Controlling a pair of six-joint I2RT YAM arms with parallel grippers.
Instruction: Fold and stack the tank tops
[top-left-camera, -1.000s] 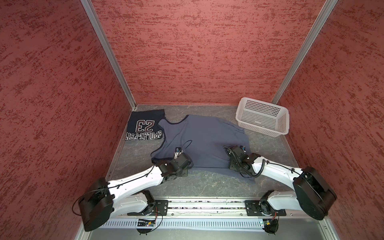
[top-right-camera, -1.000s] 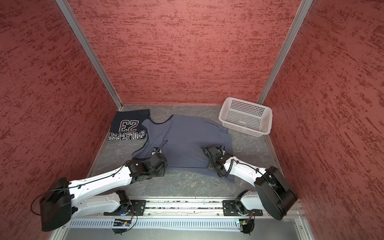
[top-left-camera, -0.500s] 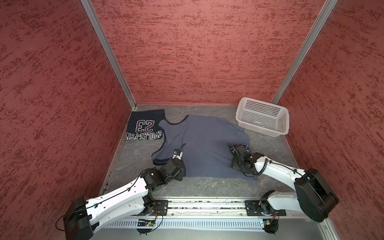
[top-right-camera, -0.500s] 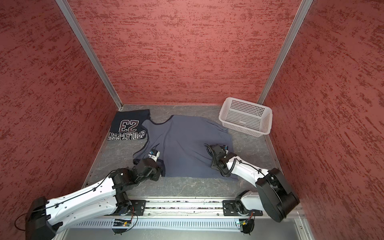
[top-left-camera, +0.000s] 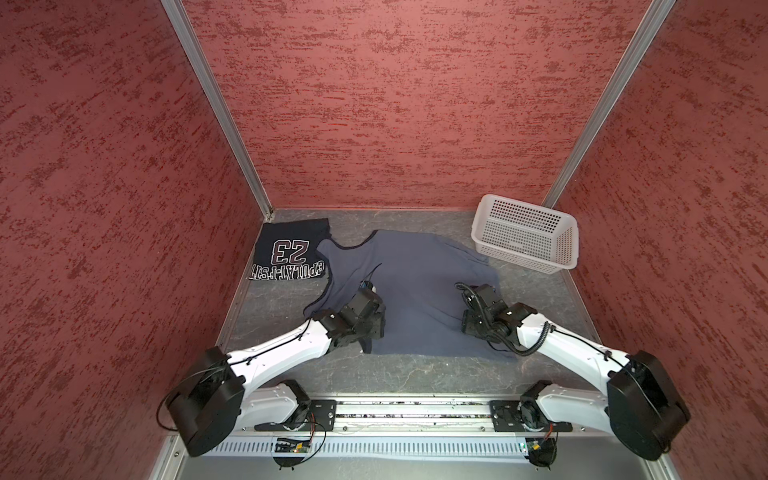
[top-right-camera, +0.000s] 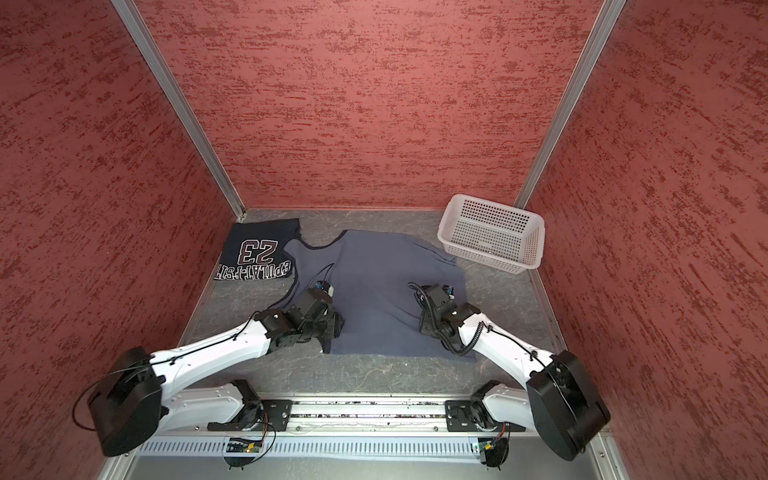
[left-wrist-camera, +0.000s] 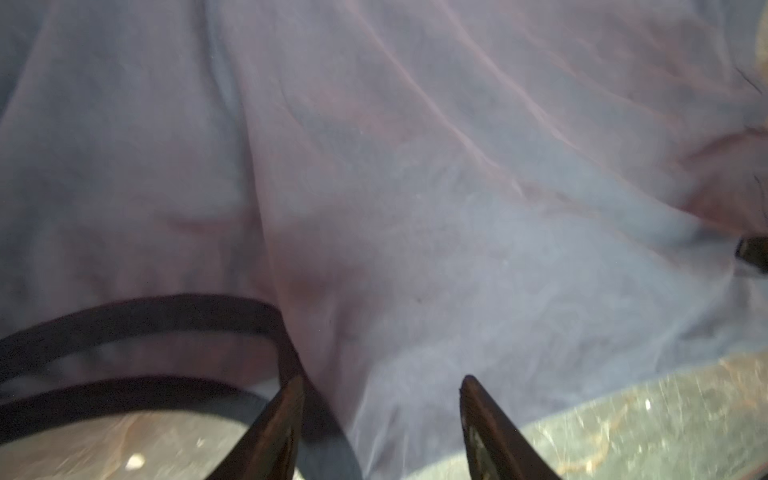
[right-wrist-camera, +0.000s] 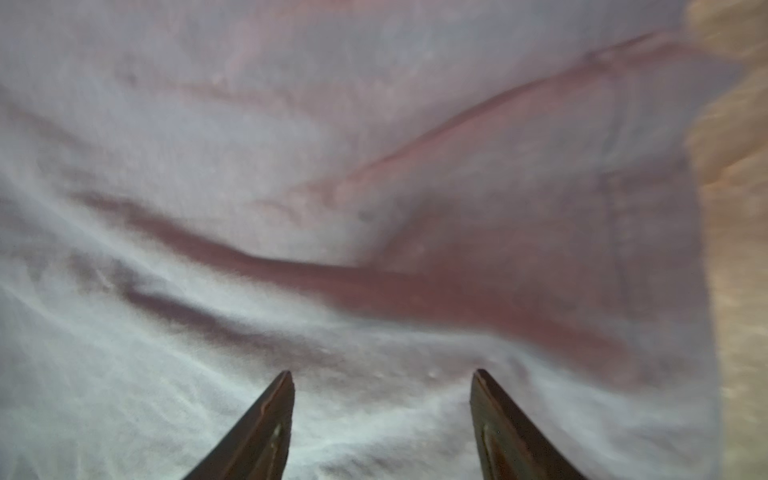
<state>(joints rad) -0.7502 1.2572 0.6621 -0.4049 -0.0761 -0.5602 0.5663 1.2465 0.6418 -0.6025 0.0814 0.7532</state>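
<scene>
In both top views we see the slate blue-grey tank top (top-left-camera: 415, 291) spread flat in the middle of the grey table (top-left-camera: 415, 376), neck toward the left and hem toward the right. The navy tank top (top-left-camera: 291, 253), folded with its "23" print facing up, lies in the back left corner. Its edge touches the grey top's shoulder strap. The white perforated basket (top-left-camera: 525, 253) stands at the back right, apart from both tops. The left gripper (top-left-camera: 376, 326) sits low over the grey top's left side, beside the armhole. The right gripper (top-left-camera: 468, 323) sits low over its right side, near the hem. From up here we cannot tell how wide either one stands.

In the left wrist view the left gripper (left-wrist-camera: 380, 380) has its jaws parted with a clear gap. Grey cloth lies under and ahead of them, and nothing is pinched between. One finger (left-wrist-camera: 278, 424) overlaps the dark trim (left-wrist-camera: 137, 307) of the armhole, through which bare table shows. We cannot tell whether it touches.

In the right wrist view the right gripper (right-wrist-camera: 382, 374) is likewise parted, with a wide gap between its jaws, and it holds nothing. Wrinkled grey cloth fills the view beneath the tips, with the top's hem and some table off to one side.
</scene>
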